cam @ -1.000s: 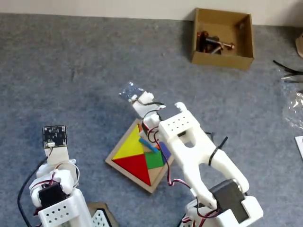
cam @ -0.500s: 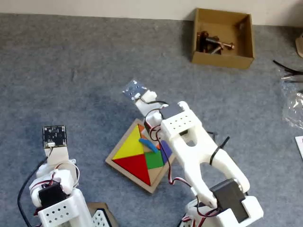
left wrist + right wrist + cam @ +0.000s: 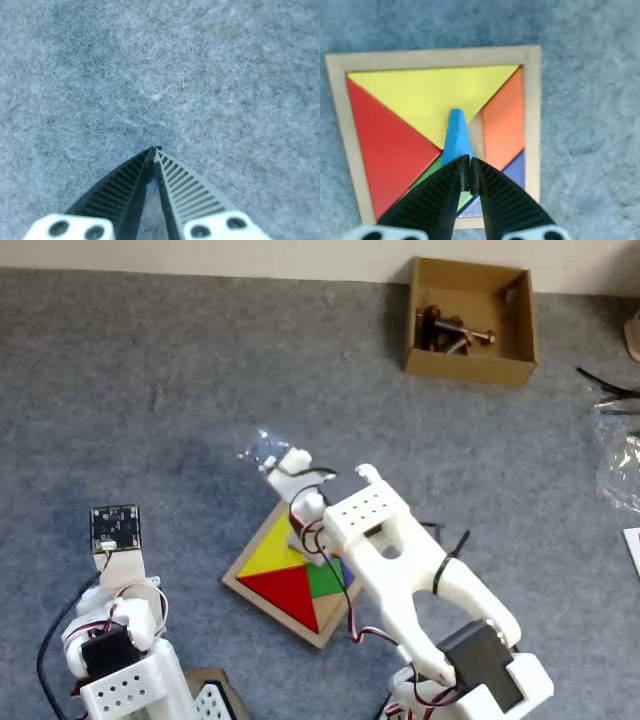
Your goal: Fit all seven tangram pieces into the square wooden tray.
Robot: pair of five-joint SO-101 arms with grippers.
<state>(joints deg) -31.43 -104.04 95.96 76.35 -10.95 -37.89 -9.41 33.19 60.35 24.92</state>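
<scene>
We see the square wooden tray (image 3: 435, 58) lying on the grey carpet (image 3: 150, 390), turned corner-on in front of the two arms and partly under the right arm (image 3: 400, 570). Inside it a large yellow triangle (image 3: 435, 95) and a large red triangle (image 3: 385, 145) lie flat, edge to edge. An orange piece (image 3: 505, 117) lies along the opposite wall, with a dark blue piece (image 3: 516, 170) just beside it, and a green piece (image 3: 323, 580) shows near the tray's middle. A light-blue piece (image 3: 456, 132) sits at the centre and looks propped up rather than seated. A strip of bare tray floor shows between it and the orange piece.

The right gripper (image 3: 468, 159) has its jaws pressed together, their tips at the light-blue piece's near end, with nothing pinched between them. The left gripper (image 3: 156, 149) is likewise closed on nothing, above bare carpet well apart from the tray.

A cardboard box (image 3: 465, 368) holding copper-coloured parts stands at the far edge.
</scene>
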